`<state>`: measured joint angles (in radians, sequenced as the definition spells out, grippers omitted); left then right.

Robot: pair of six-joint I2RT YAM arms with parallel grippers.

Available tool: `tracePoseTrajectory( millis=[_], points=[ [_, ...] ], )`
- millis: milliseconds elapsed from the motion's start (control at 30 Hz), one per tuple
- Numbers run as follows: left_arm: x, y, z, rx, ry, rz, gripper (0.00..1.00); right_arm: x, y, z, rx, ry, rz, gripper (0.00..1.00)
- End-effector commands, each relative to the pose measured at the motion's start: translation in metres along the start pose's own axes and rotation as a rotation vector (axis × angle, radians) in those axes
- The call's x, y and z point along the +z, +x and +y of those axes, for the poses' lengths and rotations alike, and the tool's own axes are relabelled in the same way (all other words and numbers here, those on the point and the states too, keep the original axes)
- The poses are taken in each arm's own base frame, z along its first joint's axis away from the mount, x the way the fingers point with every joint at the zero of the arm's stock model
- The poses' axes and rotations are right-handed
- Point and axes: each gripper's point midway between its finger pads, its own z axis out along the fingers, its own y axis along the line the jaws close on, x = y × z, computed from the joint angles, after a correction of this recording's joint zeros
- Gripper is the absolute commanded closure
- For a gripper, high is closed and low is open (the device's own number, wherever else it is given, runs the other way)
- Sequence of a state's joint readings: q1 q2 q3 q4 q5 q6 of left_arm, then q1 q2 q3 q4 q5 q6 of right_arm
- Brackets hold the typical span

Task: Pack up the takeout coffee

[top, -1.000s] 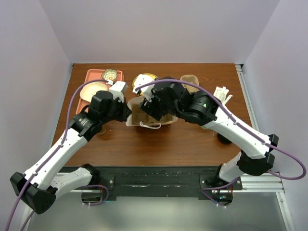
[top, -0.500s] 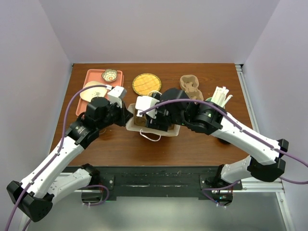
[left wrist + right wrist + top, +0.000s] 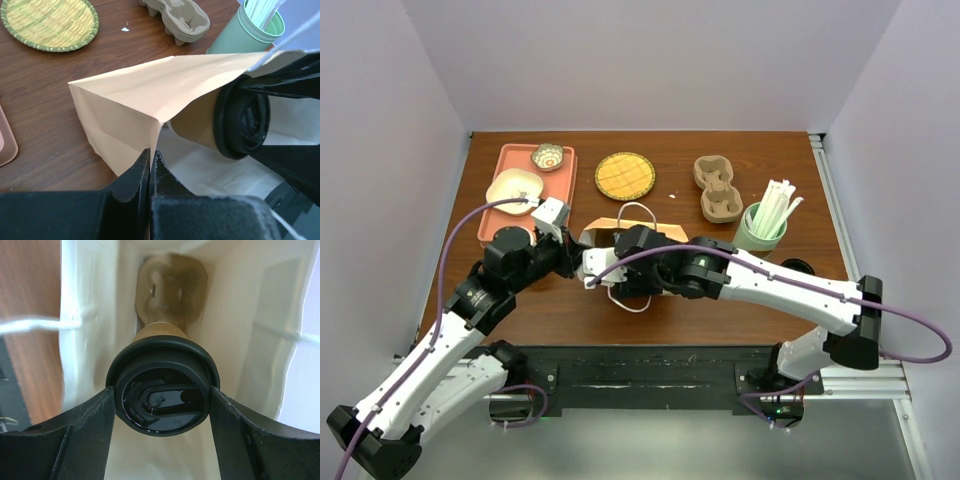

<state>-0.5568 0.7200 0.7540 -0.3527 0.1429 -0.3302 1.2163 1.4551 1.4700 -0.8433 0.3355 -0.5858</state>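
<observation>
Above the table, in the overhead view, the left arm and the right arm are seen meeting over the paper bag at mid-table. The takeout coffee is hidden beneath the right wrist. Compared with one second earlier, the right wrist is drawn back toward the near edge and set lower, and the bag is shifted slightly nearer. The woven plate, the pulp cup carrier and the green cup of straws, then partly covered by the arms, are now fully exposed along the far side. The pink tray is unchanged at far left.

Left wrist view: the left gripper is shown pinched together on the folded edge of the bag's mouth. Just beside it the takeout coffee is seen tilted on its side and entered base-first into the mouth. Its black lid is at the opening, with the tan bag wall above and the white lining below.

Right wrist view: the right gripper is shown clamped on the takeout coffee, one finger against each side of the lid, the jaws held wide by it. The cup is pointed down the bag's white interior toward a second pulp carrier at the bottom. Whether the cup's base touches that carrier cannot be told.
</observation>
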Motion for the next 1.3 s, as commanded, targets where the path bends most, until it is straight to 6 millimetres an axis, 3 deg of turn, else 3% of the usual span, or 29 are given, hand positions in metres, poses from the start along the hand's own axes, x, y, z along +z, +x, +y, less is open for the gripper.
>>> tracePoseTrajectory(
  millis=[0, 100, 233, 433, 633, 867, 1000, 1100, 1267],
  points=[
    [0.001, -0.017, -0.008, 0.022, 0.046, -0.077, 1.0, 0.015, -0.011, -0.016, -0.059, 0.069, 0.001, 0.58],
    [-0.001, -0.017, -0.01, 0.031, 0.058, -0.068, 1.0, 0.026, -0.005, -0.011, -0.076, 0.065, 0.038, 0.58],
    [-0.007, -0.016, -0.014, 0.03, 0.076, -0.08, 1.0, 0.04, 0.019, 0.003, -0.091, 0.081, 0.081, 0.58],
    [-0.009, -0.001, -0.011, -0.013, 0.073, -0.08, 1.0, 0.05, 0.035, 0.006, -0.048, 0.112, 0.063, 0.59],
    [-0.009, 0.004, -0.013, -0.043, 0.084, -0.07, 1.0, 0.054, 0.056, -0.004, -0.019, 0.175, 0.098, 0.6],
    [-0.011, -0.017, -0.03, -0.054, 0.162, -0.11, 1.0, 0.054, 0.085, -0.019, -0.014, 0.226, 0.144, 0.6],
    [-0.013, -0.019, -0.038, -0.026, 0.21, -0.123, 1.0, 0.06, 0.088, -0.019, -0.01, 0.213, 0.132, 0.6],
    [-0.015, -0.009, -0.043, -0.007, 0.261, -0.128, 1.0, 0.066, 0.088, -0.017, -0.008, 0.214, 0.122, 0.61],
    [-0.009, 0.006, -0.032, 0.026, 0.217, -0.091, 1.0, 0.073, 0.084, -0.02, -0.012, 0.231, 0.119, 0.62]
  ],
)
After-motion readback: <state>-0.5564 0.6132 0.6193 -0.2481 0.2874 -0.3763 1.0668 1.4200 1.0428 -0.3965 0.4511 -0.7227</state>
